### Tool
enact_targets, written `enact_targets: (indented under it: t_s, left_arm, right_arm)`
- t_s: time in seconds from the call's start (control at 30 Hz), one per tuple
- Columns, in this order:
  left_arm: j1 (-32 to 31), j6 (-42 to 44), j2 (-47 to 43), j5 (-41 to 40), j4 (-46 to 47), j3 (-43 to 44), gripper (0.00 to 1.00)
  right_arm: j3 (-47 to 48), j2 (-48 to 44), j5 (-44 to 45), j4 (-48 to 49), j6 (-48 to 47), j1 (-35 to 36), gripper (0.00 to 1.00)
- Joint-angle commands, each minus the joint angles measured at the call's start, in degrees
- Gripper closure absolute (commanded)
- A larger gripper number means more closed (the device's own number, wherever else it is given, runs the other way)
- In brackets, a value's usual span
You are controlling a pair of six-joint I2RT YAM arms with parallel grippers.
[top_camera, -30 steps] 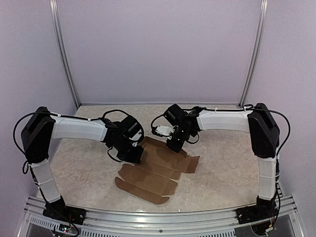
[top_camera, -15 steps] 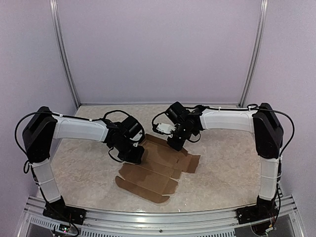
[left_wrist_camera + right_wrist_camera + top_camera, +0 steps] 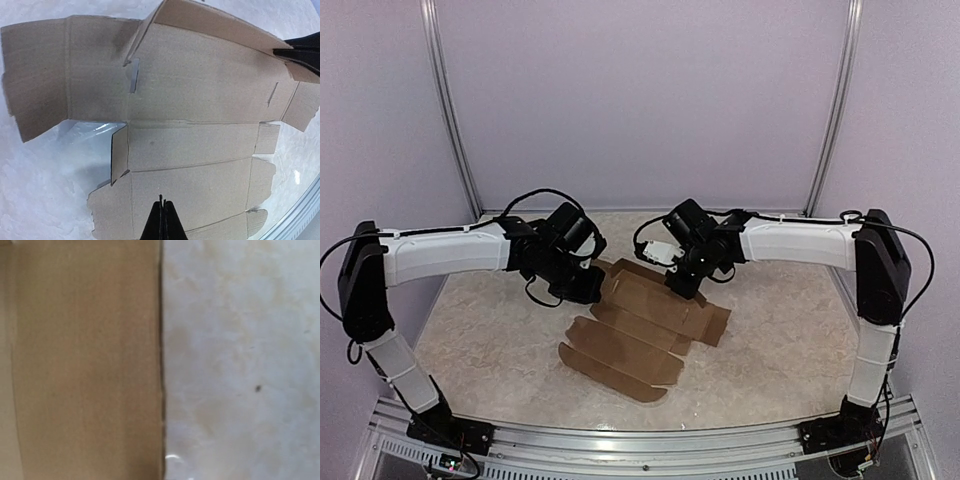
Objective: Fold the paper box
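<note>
Both claws are pinched shut, the left holding nothing. The left gripper hovers over the flat paper box, which lies midway between the side edges of the table. The right gripper grips its raised far flap. Best to push that flap along its crease, steadily.

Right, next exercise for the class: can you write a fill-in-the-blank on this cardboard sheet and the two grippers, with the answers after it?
1. The paper box is a die-cut sheet of brown ___.
2. The left gripper hangs over the sheet with its jaws ___.
3. The right gripper is at the sheet's ___ edge, not its near one.
Missing words: cardboard; shut; far.
</note>
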Motion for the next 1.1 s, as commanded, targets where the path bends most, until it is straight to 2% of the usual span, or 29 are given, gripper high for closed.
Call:
enact_targets:
  t_s: [0.0, 0.2, 0.5, 0.73, 1.07]
  left_arm:
    - [1.7, 1.3, -6.5, -3.1, -2.7, 0.8, 1.00]
    - [6.4, 1.0, -15.8, -5.8, -0.4, -2.2, 1.00]
    - [14.9, -0.5, -24.6, -4.3, 7.2, -11.1, 1.00]
    - [19.2, -3.3, -25.2, -1.2, 13.6, -17.9, 1.00]
    - [19.4, -5.0, -23.2, 0.3, 18.5, -22.3, 1.00]
  right_arm:
    - [-3.0, -4.7, 3.8, 4.7, -4.4, 0.8, 1.00]
    - [-8.1, -8.5, 9.2, 11.8, -11.2, 2.7, 1.00]
    - [-14.7, -10.3, 19.9, 23.2, -22.5, 7.2, 1.00]
    - [-20.8, -10.4, 27.4, 33.8, -30.6, 10.5, 1.00]
    - [-30.0, -7.9, 34.3, 49.3, -35.3, 14.1, 1.00]
